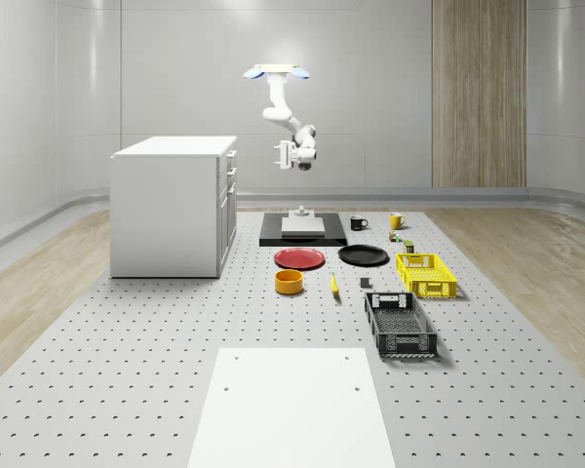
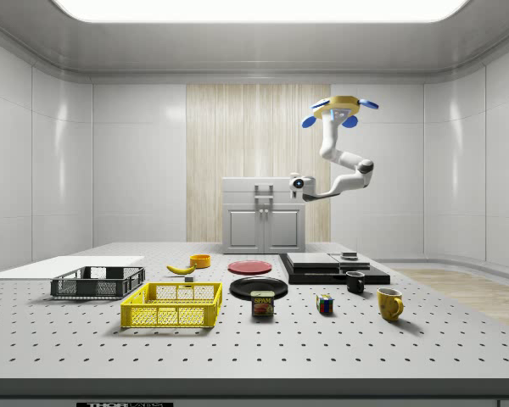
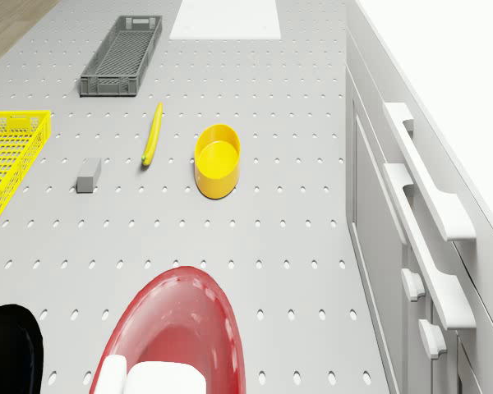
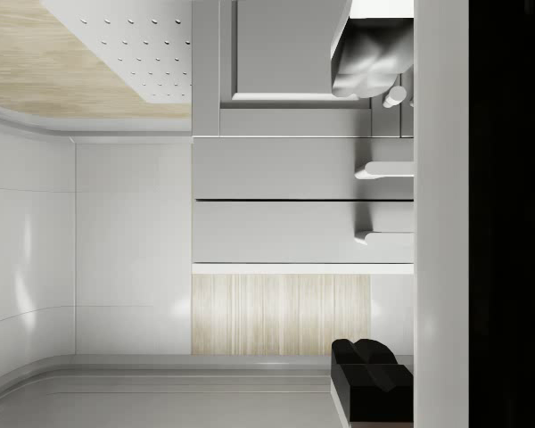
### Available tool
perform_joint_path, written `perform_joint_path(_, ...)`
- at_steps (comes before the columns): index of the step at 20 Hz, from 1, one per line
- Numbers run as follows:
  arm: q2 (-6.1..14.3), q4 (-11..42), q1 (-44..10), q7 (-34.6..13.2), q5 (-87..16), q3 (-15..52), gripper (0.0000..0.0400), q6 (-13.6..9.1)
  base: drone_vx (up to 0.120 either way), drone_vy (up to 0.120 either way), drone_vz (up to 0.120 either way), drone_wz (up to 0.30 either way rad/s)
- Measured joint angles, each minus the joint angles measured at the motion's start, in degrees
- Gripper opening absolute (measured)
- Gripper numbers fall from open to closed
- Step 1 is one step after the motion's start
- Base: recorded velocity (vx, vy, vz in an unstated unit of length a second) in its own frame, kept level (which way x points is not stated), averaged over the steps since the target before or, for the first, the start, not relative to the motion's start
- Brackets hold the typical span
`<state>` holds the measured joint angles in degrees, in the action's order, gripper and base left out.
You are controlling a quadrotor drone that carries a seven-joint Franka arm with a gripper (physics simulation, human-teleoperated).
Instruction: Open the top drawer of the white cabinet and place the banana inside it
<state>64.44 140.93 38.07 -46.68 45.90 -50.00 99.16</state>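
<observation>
We hovered in the air beside the white cabinet [image 1: 174, 207], with the gripper [image 1: 286, 156] level with its upper drawers but apart from them. The top drawer [image 4: 285, 234] was closed and its handle [image 3: 427, 168] untouched. We could not tell whether the gripper was open, yet it held nothing visible. The banana [image 1: 333, 285] lay on the worktop [image 1: 175, 351], near the yellow bowl [image 3: 217, 159]. In our judgement, every step remained.

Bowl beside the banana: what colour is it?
Yellow-orange; the bowl shows best in the drone view.
</observation>
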Motion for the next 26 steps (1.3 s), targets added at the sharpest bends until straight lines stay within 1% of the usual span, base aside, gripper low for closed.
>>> perform_joint_path(14, 1.5, 0.2, 1.3, -1.0, -1.2, -0.4, 0.0400, 1.2, 0.120, 0.000, 0.000, 0.000)
perform_joint_path(18, 1.8, 0.2, 1.6, -1.3, -1.5, -0.5, 0.0400, 1.5, 0.120, 0.000, 0.120, 0.000)
perform_joint_path(21, 2.1, 0.3, 1.8, -1.4, -1.7, -0.5, 0.0400, 1.7, 0.120, 0.000, 0.053, 0.000)
perform_joint_path(23, 2.2, 0.3, 1.9, -1.6, -1.9, -0.5, 0.0400, 1.8, 0.120, 0.000, 0.120, 0.000)
perform_joint_path(26, 2.5, 0.3, 2.1, -1.7, -2.1, -0.6, 0.0400, 2.0, 0.120, 0.000, 0.000, 0.000)
